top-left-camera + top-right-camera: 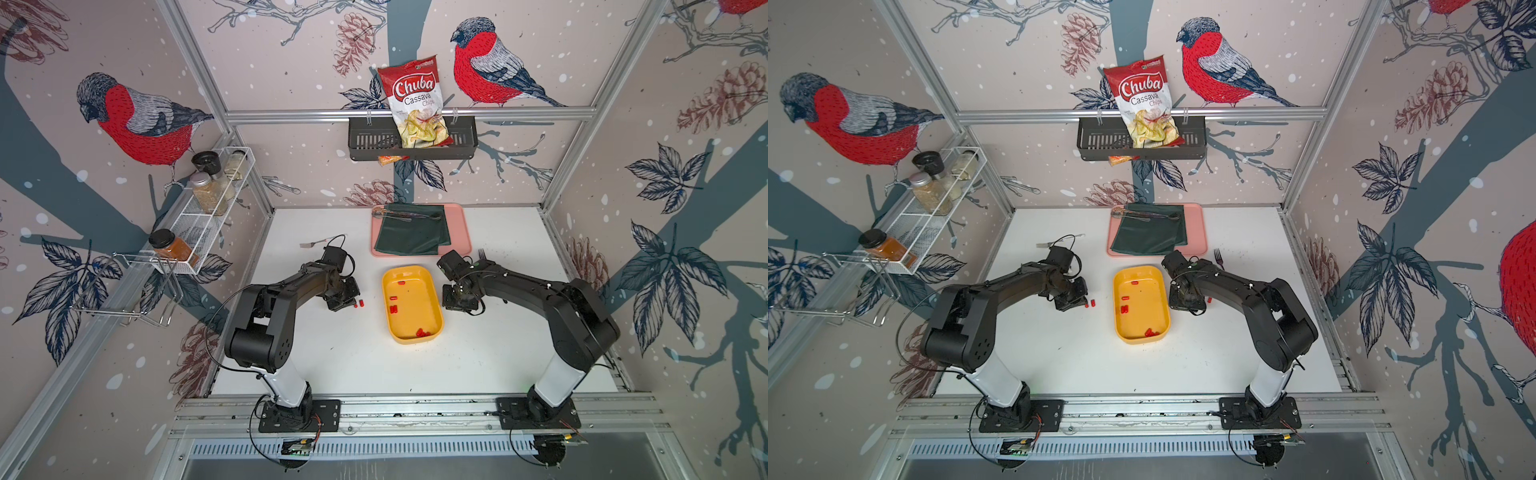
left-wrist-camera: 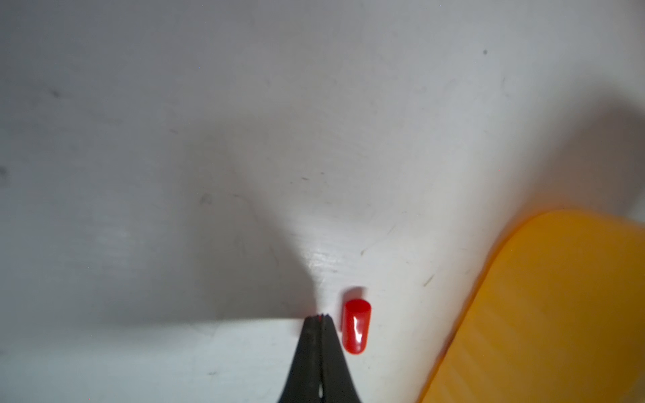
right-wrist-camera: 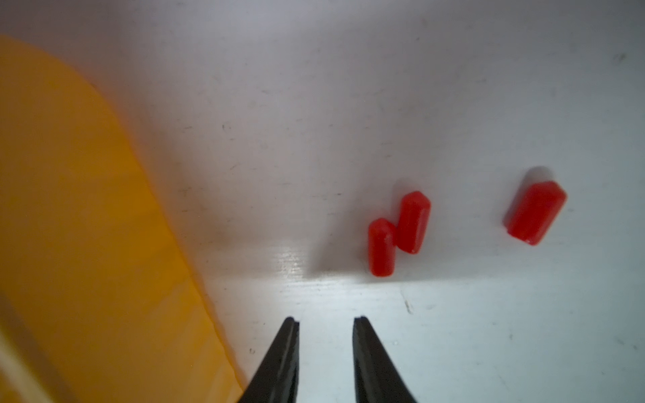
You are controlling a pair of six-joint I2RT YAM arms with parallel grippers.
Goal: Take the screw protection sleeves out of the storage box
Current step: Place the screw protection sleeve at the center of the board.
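Handling: screw protection sleeves (image 3: 412, 223) look light, slick, prone to roll; pinch across the barrel.
Left gripper (image 2: 318, 316): closed, a sleeve (image 2: 356, 326) just beside its tips.
Right gripper (image 3: 326, 319): parted, empty.

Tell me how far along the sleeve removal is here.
Done: at least four are out on the table: three sleeves by the open, empty right gripper, and one sleeve beside the left gripper. In hand: nothing clearly; the left gripper is shut, with only a red speck at its tips. Remaining: several sleeves lie in the storage box.
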